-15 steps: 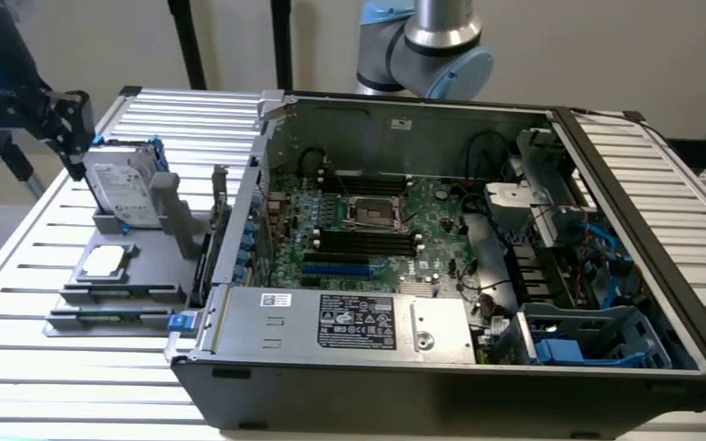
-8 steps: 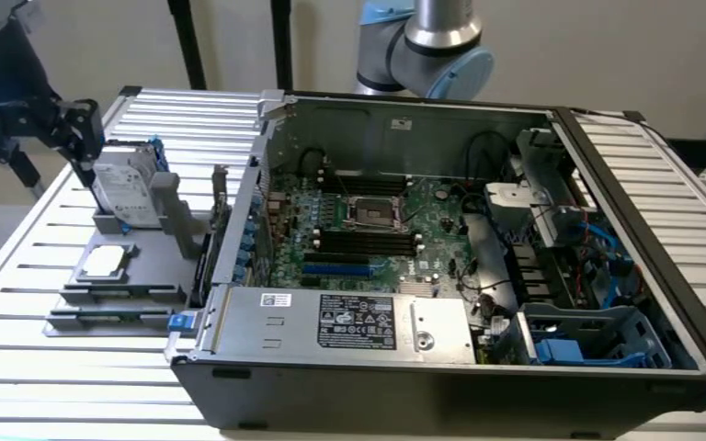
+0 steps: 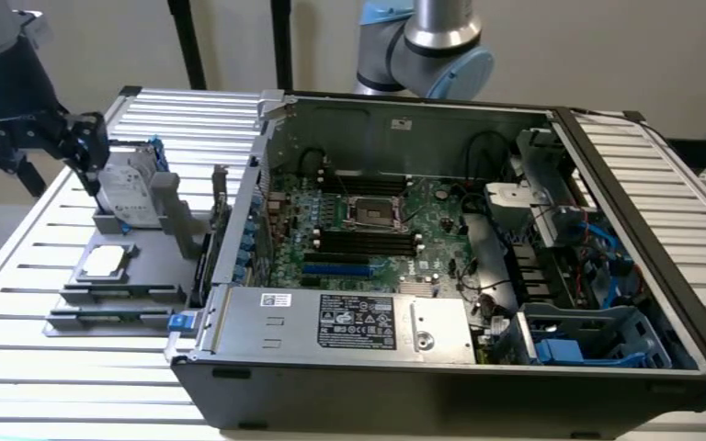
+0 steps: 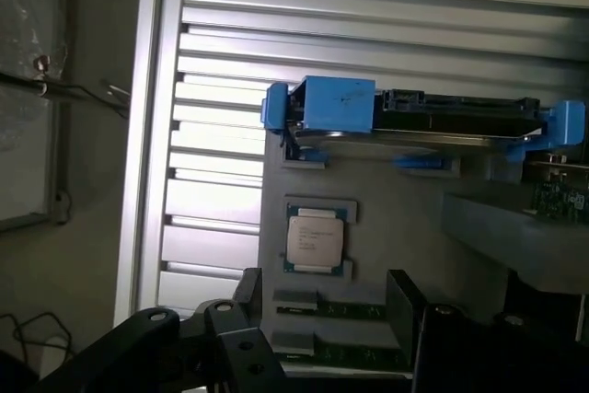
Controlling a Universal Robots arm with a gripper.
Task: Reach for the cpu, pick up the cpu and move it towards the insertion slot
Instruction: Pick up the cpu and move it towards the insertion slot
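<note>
gripper [image 4: 324, 308]: jaws spread wide, holding nothing, hanging over the grey fixture tray [image 4: 386, 209]. cpu [image 4: 316, 238]: flat in its tray pocket, untouched, square with no long axis; in the exterior view at about 5 o'clock from the gripper. hard drive [image 4: 414, 119]: on edge just beyond the cpu. insertion slot [image 3: 373, 213]: inside the computer case [image 3: 390, 129], about 3 o'clock from the cpu, well apart.

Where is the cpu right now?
The cpu lies on the grey tray at the exterior view's left, outside the computer case, beside the upright hard drive.
</note>
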